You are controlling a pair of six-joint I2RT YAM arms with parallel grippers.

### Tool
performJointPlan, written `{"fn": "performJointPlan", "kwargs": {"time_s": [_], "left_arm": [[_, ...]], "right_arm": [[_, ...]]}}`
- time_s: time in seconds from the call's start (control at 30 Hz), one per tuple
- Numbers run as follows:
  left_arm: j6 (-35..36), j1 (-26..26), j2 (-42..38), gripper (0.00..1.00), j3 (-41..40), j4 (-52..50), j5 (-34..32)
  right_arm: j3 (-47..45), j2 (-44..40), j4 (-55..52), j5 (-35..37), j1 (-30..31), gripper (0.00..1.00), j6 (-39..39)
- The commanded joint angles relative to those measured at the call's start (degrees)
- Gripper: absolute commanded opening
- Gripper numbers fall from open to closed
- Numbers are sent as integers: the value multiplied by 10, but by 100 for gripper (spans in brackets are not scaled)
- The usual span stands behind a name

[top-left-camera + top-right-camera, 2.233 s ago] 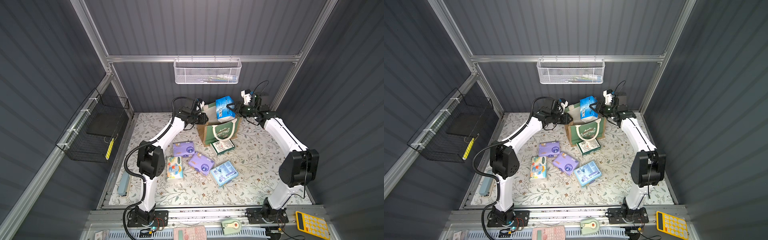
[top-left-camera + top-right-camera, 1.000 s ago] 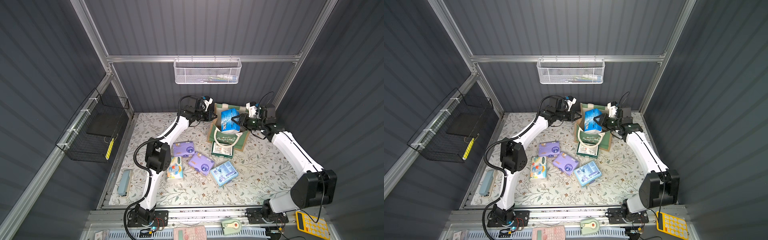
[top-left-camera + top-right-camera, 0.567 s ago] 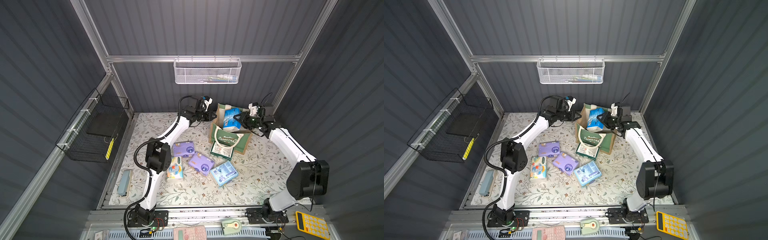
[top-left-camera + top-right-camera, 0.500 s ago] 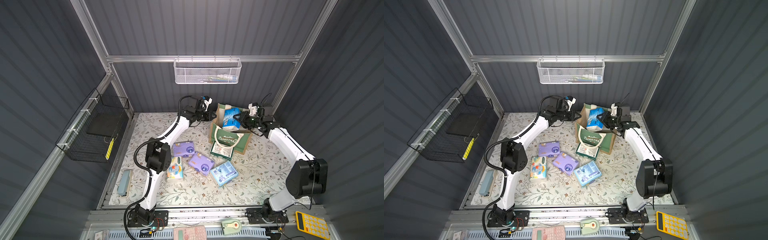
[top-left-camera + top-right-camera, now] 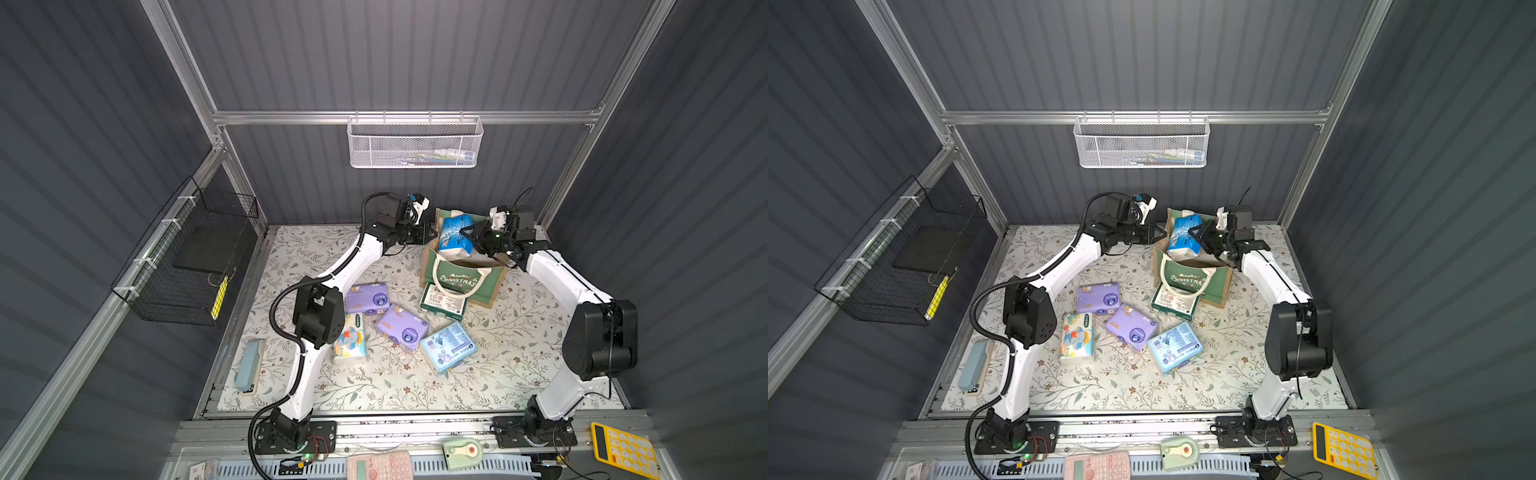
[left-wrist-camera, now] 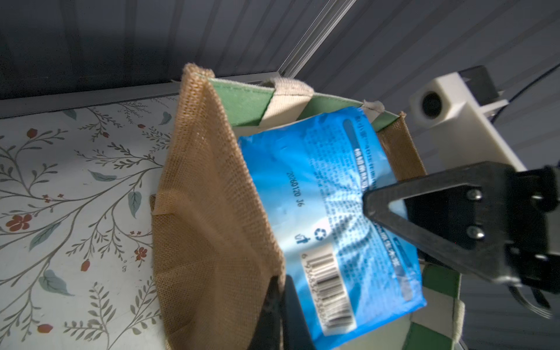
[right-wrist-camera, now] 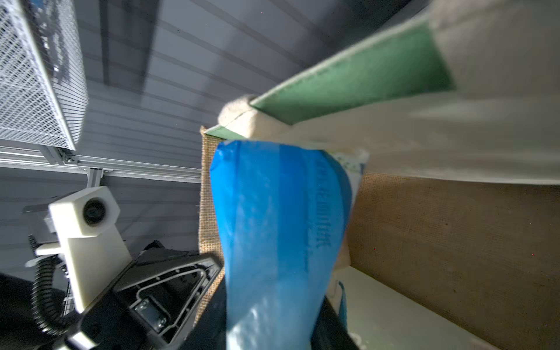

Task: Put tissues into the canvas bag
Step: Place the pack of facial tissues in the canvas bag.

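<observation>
Floral mat [image 5: 374, 395] — pack [image 5: 455, 232] between right fingers [image 6: 375, 209].

White wire mesh basket [image 5: 415, 145] hangs on back wall rail, items inside unclear. Black wire basket [image 5: 187, 266] on left wall. Floral-print table [image 5: 519, 353], grey-blue oblong case [image 5: 249, 365] at its left edge. Front ledge: pink calculator [image 5: 380, 467], pale green box with red button [image 5: 462, 453], yellow calculator [image 5: 623, 451].

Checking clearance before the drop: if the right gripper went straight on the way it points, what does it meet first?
The light blue pack in the right gripper leads and would likely meet the canvas bag at its burlap side wall, pinched by the left gripper just behind. Depth unclear.
</observation>
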Motion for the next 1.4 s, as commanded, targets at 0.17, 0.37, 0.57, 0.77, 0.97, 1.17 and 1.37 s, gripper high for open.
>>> {"fn": "performJointPlan", "kwargs": {"time_s": [0.17, 0.37, 0.57, 0.77, 0.97, 1.17, 1.37], "left_arm": [[-4, -3, -17, 0, -3, 6, -8], [-6, -3, -22, 0, -8, 14, -15], [-9, -3, -39, 0, -30, 34, -19], [-17, -2, -45, 0, -38, 45, -16], [-16, -3, -51, 0, -47, 49, -15], [-34, -3, -48, 0, -62, 73, 2], [-44, -3, -48, 0, -74, 82, 5]], "right_arm": [[10, 25, 19, -14, 8, 34, -11], [0, 57, 16, -22, 13, 34, -19], [-7, 89, 19, -25, 14, 34, -35], [-11, 117, 9, -28, 15, 34, -45], [-1, 143, -6, -40, 15, 36, -63], [30, 163, -36, -49, 16, 39, -90], [50, 182, -63, -61, 16, 43, -104]]}}
